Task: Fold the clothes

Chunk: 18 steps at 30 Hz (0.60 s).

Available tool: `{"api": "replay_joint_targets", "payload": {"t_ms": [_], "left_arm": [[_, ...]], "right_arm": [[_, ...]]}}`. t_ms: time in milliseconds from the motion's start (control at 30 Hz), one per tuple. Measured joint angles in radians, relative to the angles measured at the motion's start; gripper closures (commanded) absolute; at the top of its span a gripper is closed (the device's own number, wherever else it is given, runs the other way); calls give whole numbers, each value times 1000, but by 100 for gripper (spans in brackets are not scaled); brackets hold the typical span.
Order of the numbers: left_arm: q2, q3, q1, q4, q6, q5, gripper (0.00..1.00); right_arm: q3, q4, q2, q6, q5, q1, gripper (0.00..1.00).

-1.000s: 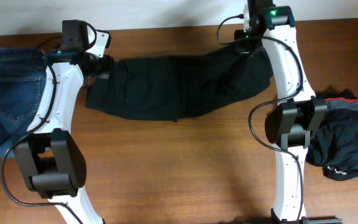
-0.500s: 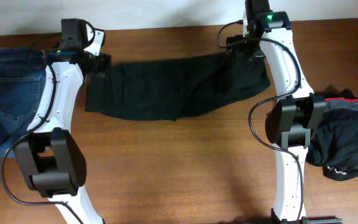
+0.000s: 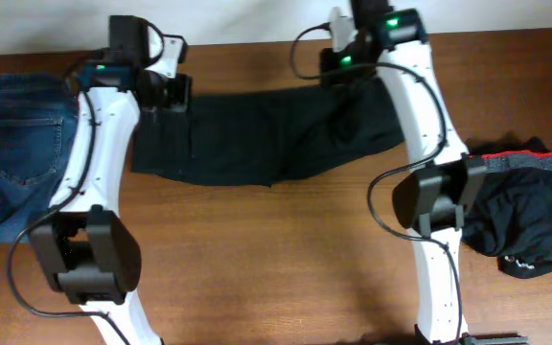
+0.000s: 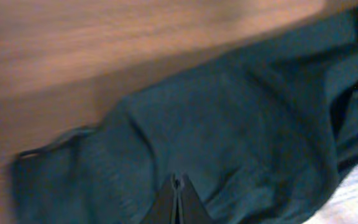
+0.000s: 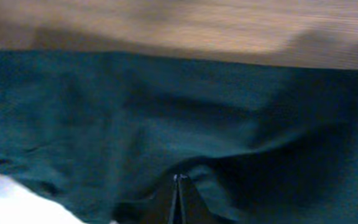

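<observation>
A dark green garment (image 3: 257, 134) lies spread across the far middle of the wooden table. My left gripper (image 3: 178, 99) is at its far left edge. In the left wrist view its fingers (image 4: 178, 182) are shut on nothing, above the dark cloth (image 4: 229, 112). My right gripper (image 3: 338, 72) is above the garment, well in from its right end. In the right wrist view its fingers (image 5: 179, 179) are shut on nothing, above the same cloth (image 5: 166, 106). Both wrist views are blurred.
Blue jeans (image 3: 17, 144) lie flat at the table's left end. A heap of dark clothes with red trim (image 3: 530, 206) sits at the right edge. Bare wooden table (image 3: 276, 259) stretches in front of the garment. A white wall runs behind the table.
My left gripper has moved right and my right gripper left, each empty, above the garment. The garment has stayed in place.
</observation>
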Motion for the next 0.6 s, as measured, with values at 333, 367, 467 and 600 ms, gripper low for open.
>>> {"api": "replay_joint_targets", "payload": {"t_ms": [333, 367, 467, 600], "left_arm": [[93, -13, -44, 10, -13, 19, 99], [103, -13, -44, 10, -16, 19, 100], [140, -13, -44, 14, -26, 21, 99], [188, -14, -44, 20, -29, 8, 99]], "right_arm": [[-85, 120, 66, 73, -32, 114, 96], [-117, 146, 80, 84, -36, 118, 96], [-158, 180, 92, 92, -37, 120, 96], [-225, 254, 94, 106, -44, 122, 96]]}}
